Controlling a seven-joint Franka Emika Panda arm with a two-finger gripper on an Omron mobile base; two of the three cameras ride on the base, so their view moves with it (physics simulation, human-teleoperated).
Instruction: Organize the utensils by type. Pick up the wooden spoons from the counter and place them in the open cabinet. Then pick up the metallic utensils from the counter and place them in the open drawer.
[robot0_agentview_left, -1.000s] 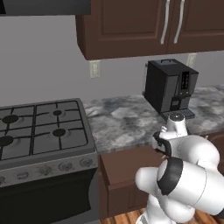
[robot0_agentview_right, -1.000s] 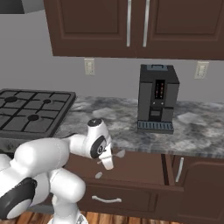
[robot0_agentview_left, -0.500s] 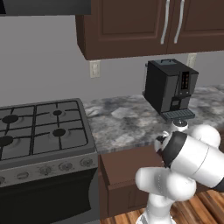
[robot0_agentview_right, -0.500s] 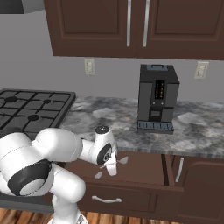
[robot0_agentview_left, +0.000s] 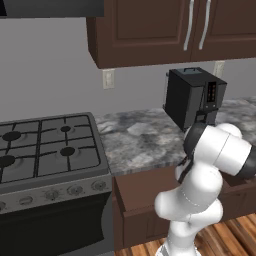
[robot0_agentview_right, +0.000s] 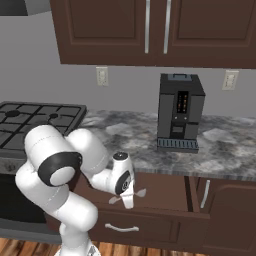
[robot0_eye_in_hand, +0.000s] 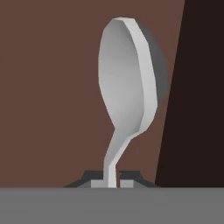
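While my end effector (robot0_eye_in_hand: 112, 179) grips a metal spoon (robot0_eye_in_hand: 129, 94) by its handle, the spoon hangs low inside the open drawer (robot0_agentview_right: 160, 192), just below the table (robot0_agentview_right: 130, 132), left of the coffee machine (robot0_agentview_right: 180, 112).

My spoon (robot0_eye_in_hand: 127, 83) gleams pale silver-grey against the reddish-brown drawer (robot0_eye_in_hand: 48, 96); the countertop (robot0_agentview_right: 130, 132) is mottled grey granite, the coffee machine (robot0_agentview_right: 180, 112) black, cabinets (robot0_agentview_right: 150, 30) dark brown.

Even, soft rendered light, sharp throughout, with faint shadow under the upper cabinets (robot0_agentview_right: 150, 30).
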